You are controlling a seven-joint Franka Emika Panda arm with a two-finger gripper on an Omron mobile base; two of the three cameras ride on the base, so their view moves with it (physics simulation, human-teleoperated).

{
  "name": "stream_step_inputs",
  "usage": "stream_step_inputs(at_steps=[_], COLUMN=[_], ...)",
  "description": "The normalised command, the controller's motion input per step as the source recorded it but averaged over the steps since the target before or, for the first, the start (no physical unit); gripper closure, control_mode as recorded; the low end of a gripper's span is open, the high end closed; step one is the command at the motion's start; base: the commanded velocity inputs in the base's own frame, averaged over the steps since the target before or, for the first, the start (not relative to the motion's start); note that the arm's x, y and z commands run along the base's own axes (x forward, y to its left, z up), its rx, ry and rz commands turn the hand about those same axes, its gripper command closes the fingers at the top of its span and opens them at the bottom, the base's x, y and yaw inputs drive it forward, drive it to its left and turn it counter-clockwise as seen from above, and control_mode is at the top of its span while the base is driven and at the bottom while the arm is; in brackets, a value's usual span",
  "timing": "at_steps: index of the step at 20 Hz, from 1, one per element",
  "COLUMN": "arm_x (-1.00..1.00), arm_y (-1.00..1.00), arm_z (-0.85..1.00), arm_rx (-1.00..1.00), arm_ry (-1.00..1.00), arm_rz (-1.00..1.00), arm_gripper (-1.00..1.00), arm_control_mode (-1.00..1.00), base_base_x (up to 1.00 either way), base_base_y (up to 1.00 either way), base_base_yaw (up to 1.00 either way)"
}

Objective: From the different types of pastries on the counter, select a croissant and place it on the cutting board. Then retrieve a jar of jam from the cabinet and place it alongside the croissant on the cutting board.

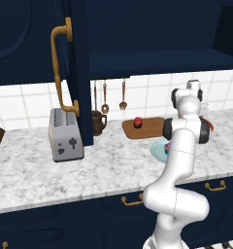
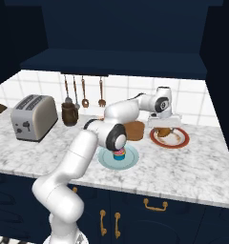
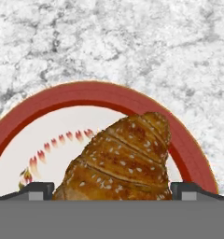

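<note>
Now the hand (image 3: 112, 190) straddles the croissant (image 3: 121, 161) on the red-rimmed plate (image 3: 188, 156), fingers apart — light, flaky, crushable, so pinch gently across its thick middle.

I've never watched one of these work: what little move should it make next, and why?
Probably close the end effector on the croissant. In the hand view its fingertips stand open on either side of the pastry, which lies on the red-rimmed plate, not yet on the cutting board.

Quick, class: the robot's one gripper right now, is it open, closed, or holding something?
Gripper: open, fingers either side of the croissant on the red-rimmed plate; not yet closed on it.
</note>
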Motion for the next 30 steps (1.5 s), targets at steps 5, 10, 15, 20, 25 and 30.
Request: stream_step_inputs(at_steps=[5,10,15,20,25,30], arm_x=[0.0,0.0,0.0,-0.01,0.0,0.0], arm_y=[0.43,0.4,0.56,0.83,0.78,0.62], arm_z=[0.33,0.22,0.07,0.03,0.0,0.0], arm_rx=[0.07,0.07,0.04,0.0,0.0,0.0], arm_ry=[0.05,0.04,0.01,0.0,0.0,0.0], arm_rz=[0.0,0.0,0.0,0.0,0.0,0.0], arm_gripper=[1.0,1.0,1.0,1.0,1.0,1.0], arm_control_mode=[-1.0,-1.0,-1.0,-1.0,-1.0,-1.0], base_base_x=[0.0,0.0,0.0,0.0,0.0,0.0], base_base_y=[0.0,0.0,0.0,0.0,0.0,0.0], base_base_yaw=[0.0,0.0,0.0,0.0,0.0,0.0])
